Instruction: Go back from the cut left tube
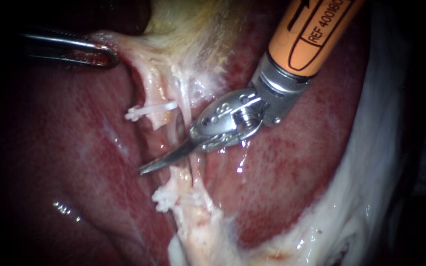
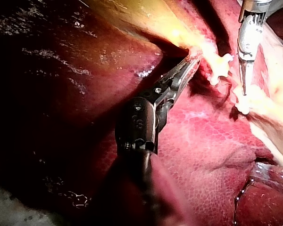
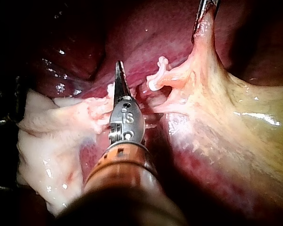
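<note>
We count two instruments, the left instrument [image 1: 105, 56] and the right instrument [image 1: 146, 169], one liver [image 1: 292, 162], one gallbladder [image 1: 188, 29], two cut ends of a tube, the upper stump [image 1: 153, 96] and the lower stump [image 1: 186, 184], one upper clip [image 1: 150, 111], and a lower clip cluster [image 1: 163, 199] whose number we cannot tell

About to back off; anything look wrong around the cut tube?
Nothing stands out. The tube is parted between the upper clip and the lower clip, no bleeding visible. The right tool, jaws shut, lies across the gap; the left tool grips the gallbladder.
</note>
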Robot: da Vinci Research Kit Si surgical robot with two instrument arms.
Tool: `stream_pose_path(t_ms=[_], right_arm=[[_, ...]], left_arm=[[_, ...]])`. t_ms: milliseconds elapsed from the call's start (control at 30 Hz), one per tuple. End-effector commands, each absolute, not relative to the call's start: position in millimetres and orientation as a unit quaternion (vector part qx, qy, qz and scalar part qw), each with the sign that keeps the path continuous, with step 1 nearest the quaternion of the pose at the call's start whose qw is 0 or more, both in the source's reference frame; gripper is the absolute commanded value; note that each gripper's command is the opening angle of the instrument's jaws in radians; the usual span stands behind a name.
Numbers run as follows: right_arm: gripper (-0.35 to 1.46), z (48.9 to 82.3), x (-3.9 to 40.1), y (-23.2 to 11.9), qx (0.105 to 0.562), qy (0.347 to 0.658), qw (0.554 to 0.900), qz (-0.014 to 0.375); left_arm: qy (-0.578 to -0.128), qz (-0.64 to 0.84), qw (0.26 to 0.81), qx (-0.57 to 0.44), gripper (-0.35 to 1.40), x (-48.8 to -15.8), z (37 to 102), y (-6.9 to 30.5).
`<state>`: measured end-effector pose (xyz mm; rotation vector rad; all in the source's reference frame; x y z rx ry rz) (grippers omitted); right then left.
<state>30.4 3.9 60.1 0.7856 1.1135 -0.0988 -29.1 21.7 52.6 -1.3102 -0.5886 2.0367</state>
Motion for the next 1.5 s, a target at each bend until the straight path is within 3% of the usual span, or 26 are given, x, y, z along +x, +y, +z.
stream_pose_path(t_ms=[33,167,200,233,267,333,533,633,900,1033,1233,1500], right_arm=[[-0.35,60.1,30.4,3.9,0.363,0.515,0.775,-0.046],[-0.35,60.1,30.2,3.8,0.364,0.523,0.769,-0.044],[0.09,60.2,30.2,3.7,0.361,0.528,0.768,-0.04],[0.78,60.2,30.3,3.8,0.352,0.534,0.768,-0.032],[1.18,60.2,30.4,3.8,0.349,0.534,0.77,-0.018],[1.36,60.2,30.5,3.8,0.344,0.538,0.769,-0.009],[1.45,60.2,29.9,3.7,0.34,0.535,0.773,0.015],[1.45,60.3,28.3,3.6,0.308,0.534,0.786,0.042],[1.45,59.3,18.9,2.2,0.223,0.516,0.816,0.134],[1.45,58.4,15.2,1.8,0.178,0.503,0.835,0.132],[1.45,57.8,12.5,2.6,0.162,0.463,0.861,0.13],[1.45,57.9,11.2,3.2,0.172,0.463,0.86,0.127]], left_arm=[[-0.224,0.775,0.319,-0.498,-0.35,-29.1,52.5,21.7],[-0.224,0.775,0.319,-0.498,-0.35,-29.1,52.5,21.7],[-0.224,0.775,0.319,-0.498,-0.35,-29.1,52.5,21.7],[-0.224,0.775,0.319,-0.498,-0.35,-29.1,52.5,21.7],[-0.224,0.775,0.319,-0.498,-0.35,-29.1,52.6,21.7],[-0.224,0.775,0.319,-0.498,-0.35,-29.1,52.6,21.7],[-0.224,0.775,0.319,-0.498,-0.35,-29.0,52.7,21.7],[-0.223,0.775,0.319,-0.498,-0.35,-28.8,52.7,21.7],[-0.222,0.775,0.319,-0.498,-0.35,-28.6,53.0,21.9],[-0.222,0.775,0.32,-0.498,-0.35,-28.6,53.0,21.8],[-0.221,0.775,0.319,-0.498,-0.35,-28.7,53.2,21.6],[-0.219,0.776,0.32,-0.498,-0.35,-29.1,53.5,21.3]])
